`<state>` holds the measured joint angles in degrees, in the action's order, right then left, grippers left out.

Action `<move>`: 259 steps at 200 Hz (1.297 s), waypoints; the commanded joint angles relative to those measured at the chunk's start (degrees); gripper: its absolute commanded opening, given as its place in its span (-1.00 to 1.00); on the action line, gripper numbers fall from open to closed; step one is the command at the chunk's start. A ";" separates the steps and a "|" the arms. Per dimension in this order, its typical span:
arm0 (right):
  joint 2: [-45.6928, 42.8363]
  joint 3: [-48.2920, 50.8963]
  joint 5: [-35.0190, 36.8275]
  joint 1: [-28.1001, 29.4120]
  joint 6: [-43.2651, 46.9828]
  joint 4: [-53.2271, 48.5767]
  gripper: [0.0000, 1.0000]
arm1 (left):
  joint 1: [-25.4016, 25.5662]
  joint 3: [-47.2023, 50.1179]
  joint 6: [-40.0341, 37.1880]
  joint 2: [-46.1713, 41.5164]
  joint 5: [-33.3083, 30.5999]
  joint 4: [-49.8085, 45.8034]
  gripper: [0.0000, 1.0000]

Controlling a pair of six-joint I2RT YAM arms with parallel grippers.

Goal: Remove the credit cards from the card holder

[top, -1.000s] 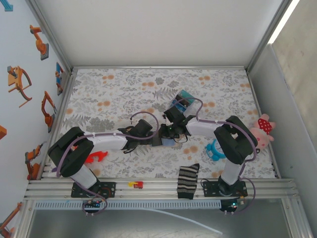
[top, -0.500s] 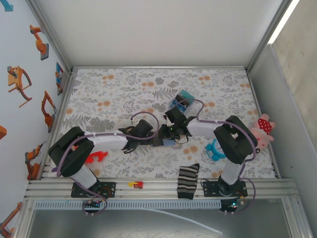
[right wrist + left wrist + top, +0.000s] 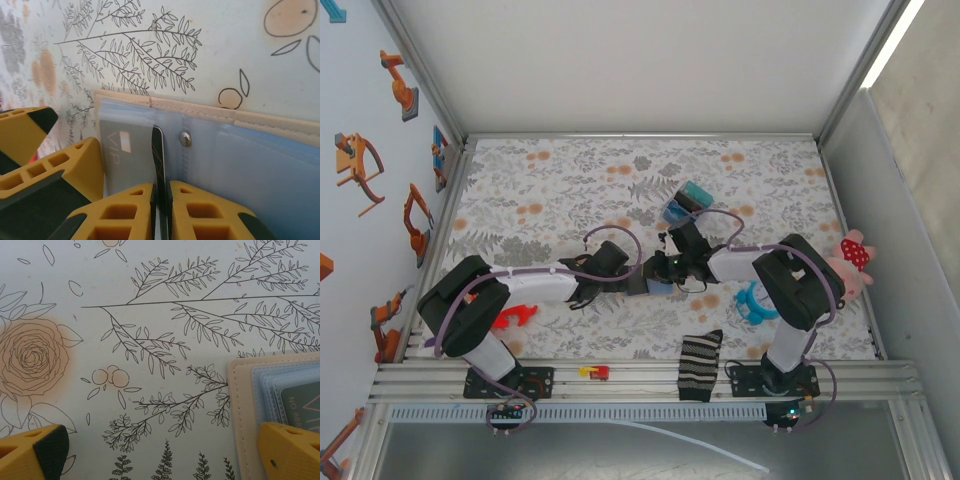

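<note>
The card holder (image 3: 200,111) lies open on the floral table, tan rim around light blue panels. In the top view the card holder (image 3: 657,286) sits between the two arms. A grey credit card marked VIP (image 3: 125,155) lies in its left panel. My right gripper (image 3: 161,187) is shut on a dark credit card (image 3: 158,150), seen edge-on and standing up from the holder beside the snap. My left gripper (image 3: 160,455) is wide open, its right finger (image 3: 290,450) over the holder's tan edge (image 3: 240,410) and its left finger over bare table. The left gripper's fingers (image 3: 60,170) also appear beside the grey card.
A blue, teal and black block (image 3: 685,200) lies behind the right gripper. A striped sock (image 3: 699,365) and a small red and yellow piece (image 3: 594,372) lie near the front edge. A red object (image 3: 515,317) lies left, with a blue ring (image 3: 755,303) and a pink plush (image 3: 855,262) right.
My right wrist has shifted a little right and toward the near edge, uncovering more of the blue block. The left arm has stayed put.
</note>
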<state>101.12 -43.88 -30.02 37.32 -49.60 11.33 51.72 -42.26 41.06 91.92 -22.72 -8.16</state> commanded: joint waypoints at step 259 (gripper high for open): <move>-1.77 5.16 -5.94 -2.88 -4.96 12.44 -0.68 | 0.57 -3.09 1.08 3.71 -0.74 -6.22 0.94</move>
<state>98.78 -39.35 -35.88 34.72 -54.26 22.15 51.90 -45.06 41.71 93.86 -23.18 -10.94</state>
